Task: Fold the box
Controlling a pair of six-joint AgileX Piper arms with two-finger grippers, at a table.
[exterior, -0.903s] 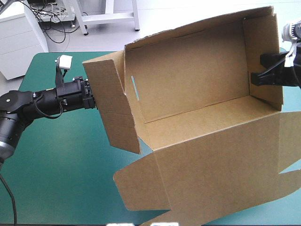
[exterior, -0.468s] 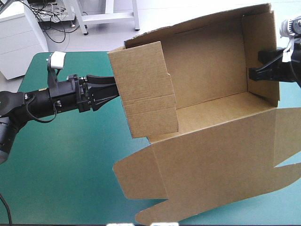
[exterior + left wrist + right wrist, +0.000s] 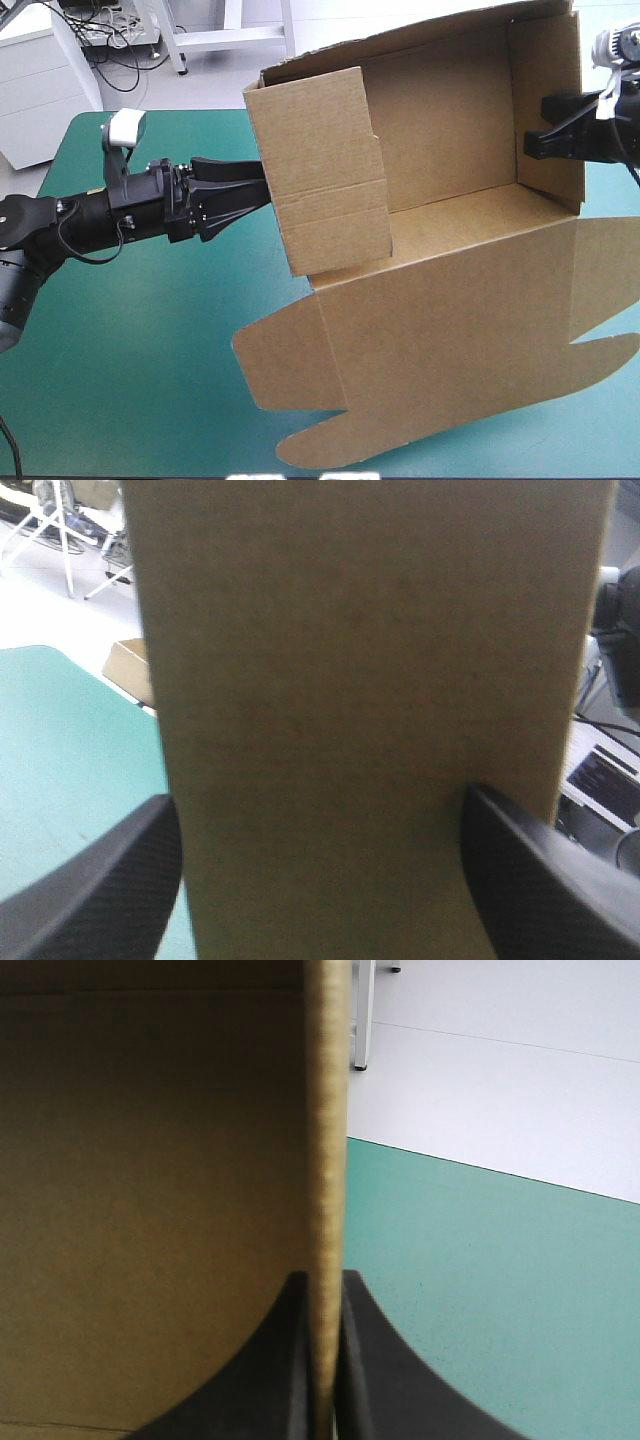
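The box (image 3: 450, 300) fills the right half of the desk (image 3: 150, 350), a brown sheet with its walls raised into an open tray that is tipped up so its inside faces the high camera; a wide flat panel with rounded tabs spreads from the tray's lower wall toward the desk's near edge; the side flap on the left stands turned in across the tray's open end; the left tool (image 3: 258, 187) lies level just beside that flap, tips at its outer face, and in its own wrist view the black fingers (image 3: 110, 890) stand wide apart with the flat board (image 3: 370, 700) filling the space ahead of and between them, so the left tool (image 3: 320, 805) is released, grasping nothing; the right tool (image 3: 532, 145) reaches in from the right at the tray's right wall, and its wrist view shows it (image 3: 322, 1280) clenched on that wall, the board's thin edge (image 3: 326, 1140) running up between the two all but meeting fingers, the box's inner face to one side and the teal-green cover (image 3: 480, 1290) to the other.
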